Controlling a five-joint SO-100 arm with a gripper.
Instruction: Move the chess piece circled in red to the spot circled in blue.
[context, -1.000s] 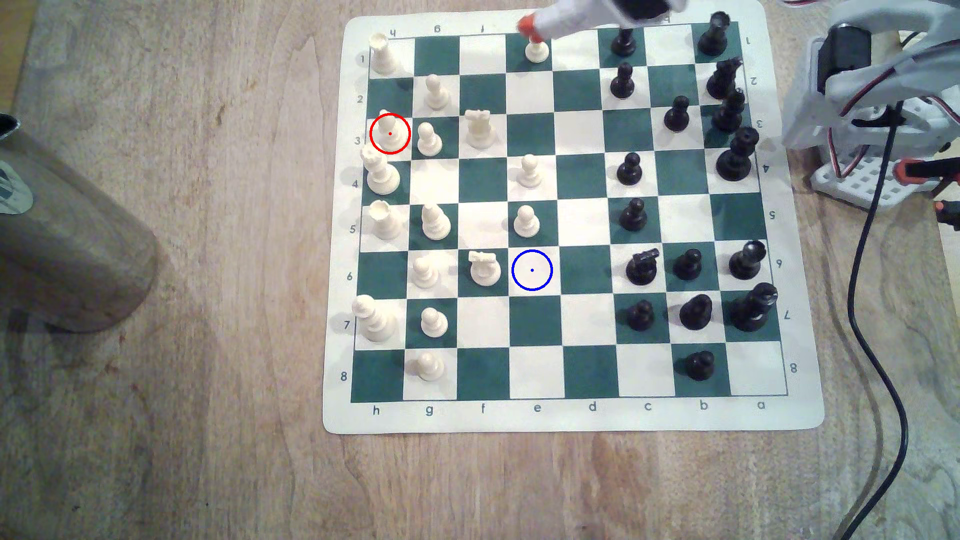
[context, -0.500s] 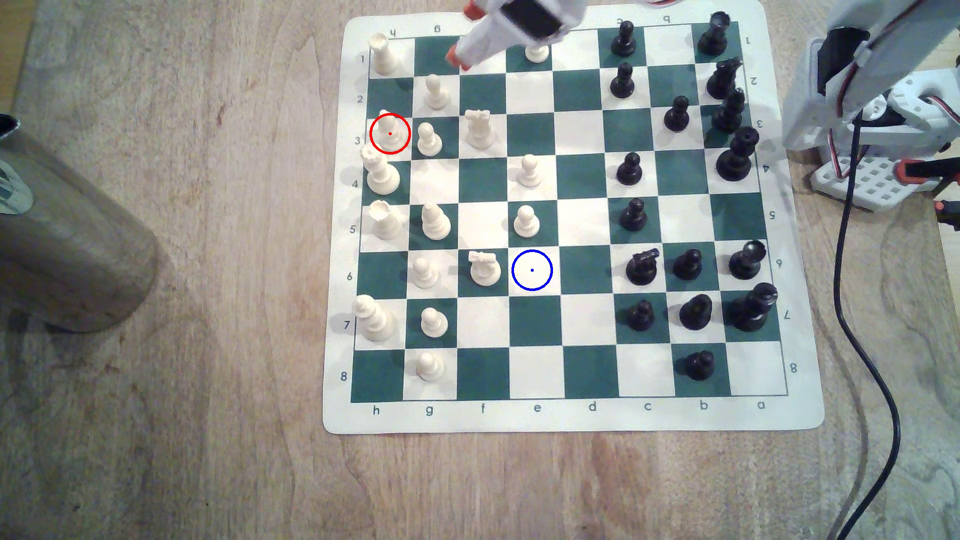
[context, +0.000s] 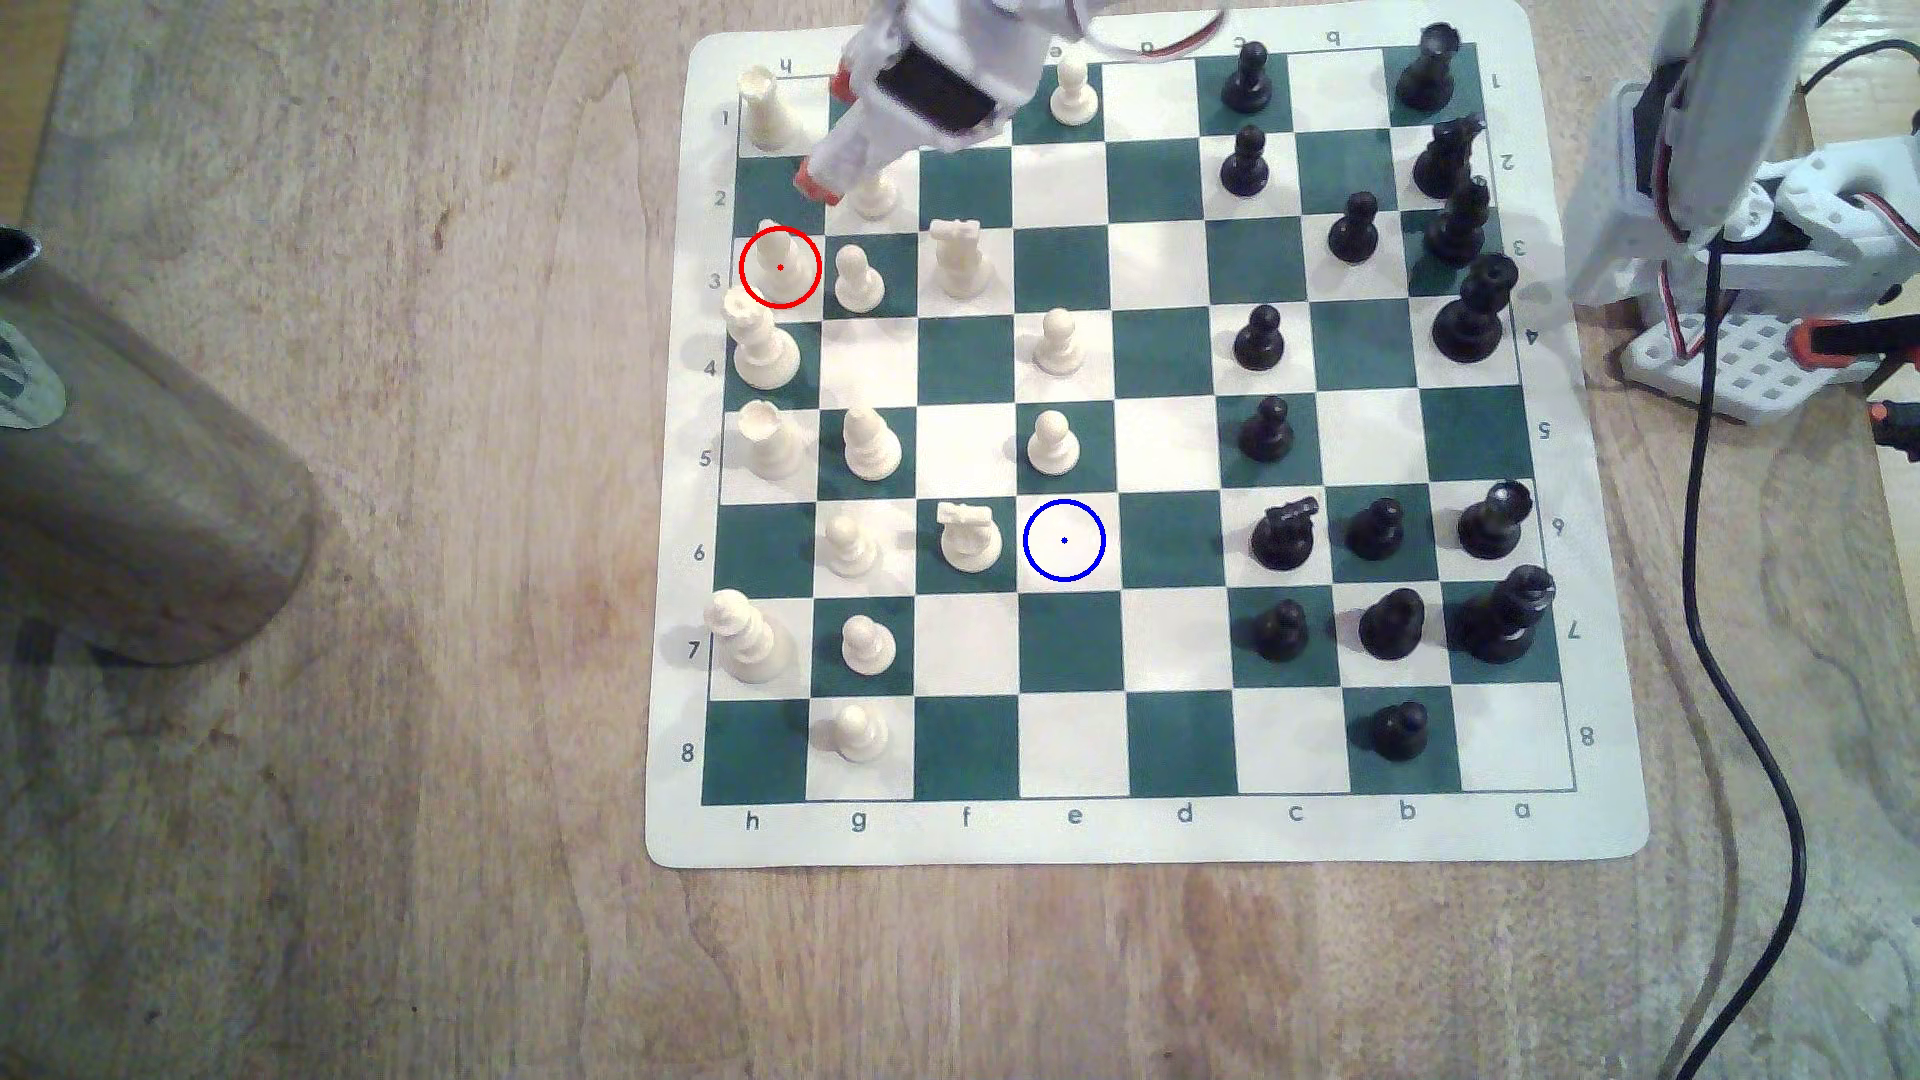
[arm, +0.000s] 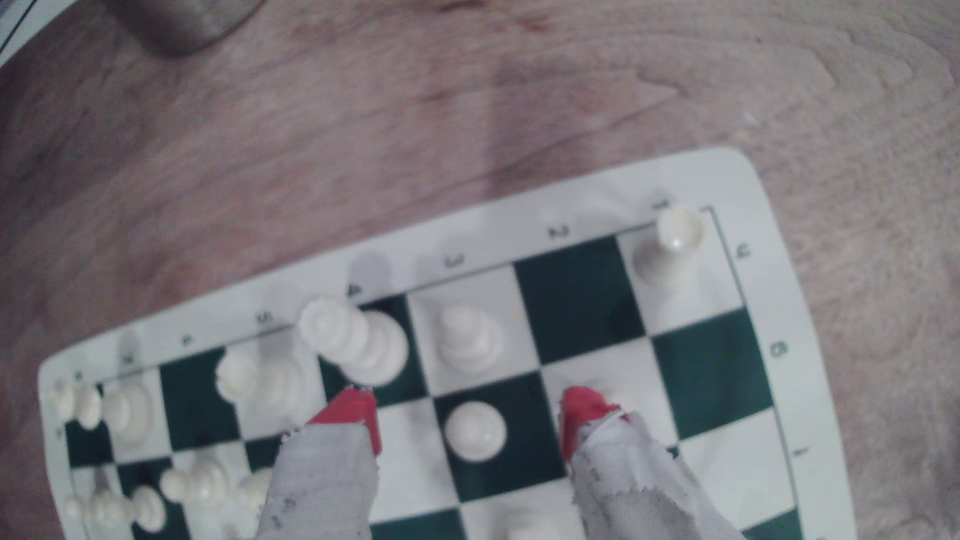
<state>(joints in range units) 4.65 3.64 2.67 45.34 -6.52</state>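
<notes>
The chess piece (context: 779, 262) is a cream bishop-like piece inside a red ring, at the board's edge on the exterior view's left, in row 3. In the wrist view the chess piece (arm: 470, 340) stands just beyond my fingertips. The spot (context: 1064, 540) is a bare cream square with a blue ring, mid-board in row 6. My gripper (context: 828, 135) hovers open above rows 1 and 2, up and to the right of the ringed piece in the exterior view. Seen from the wrist, the gripper (arm: 467, 415) has red fingertips (arm: 353, 413) spread wide, with a cream pawn (arm: 475, 431) below the gap.
Cream pieces crowd the ringed piece: a pawn (context: 857, 280) beside it, a tall piece (context: 764, 348) one row below, a rook (context: 767, 109) in the corner, a knight (context: 961, 254). A brown cylinder (context: 135, 467) lies at the exterior view's left. The arm base (context: 1745, 260) and black cable (context: 1745, 675) are at the right.
The gripper has swept from the pawn at the top of the e file toward the exterior view's left and down to rows 1 and 2. It stays open and holds nothing.
</notes>
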